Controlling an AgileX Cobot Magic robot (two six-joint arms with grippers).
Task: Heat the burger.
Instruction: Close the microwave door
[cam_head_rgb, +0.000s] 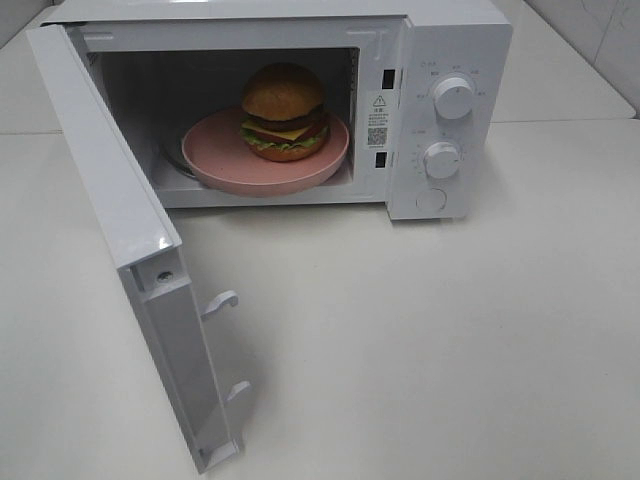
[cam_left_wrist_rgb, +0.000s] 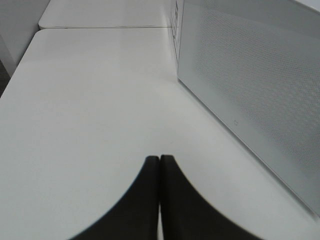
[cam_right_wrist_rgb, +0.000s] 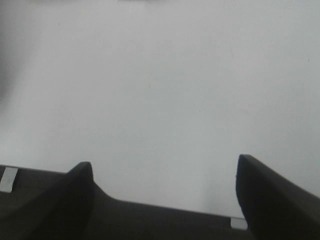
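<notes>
The burger (cam_head_rgb: 283, 112) has a golden-brown bun, cheese, lettuce and tomato. It sits on a round pink plate (cam_head_rgb: 215, 165) inside the white microwave (cam_head_rgb: 450, 60), whose door (cam_head_rgb: 130, 240) stands wide open to the left. Neither arm shows in the exterior high view. My left gripper (cam_left_wrist_rgb: 160, 159) is shut and empty over the bare white table, with the door's outer face (cam_left_wrist_rgb: 255, 85) beside it in the left wrist view. My right gripper (cam_right_wrist_rgb: 162, 170) is open and empty above bare table.
The microwave has two white knobs (cam_head_rgb: 453, 98) and a round button on its right panel. The open door juts toward the table's front left. White table (cam_head_rgb: 450, 350) lies in front and to the right. A table seam runs behind the microwave.
</notes>
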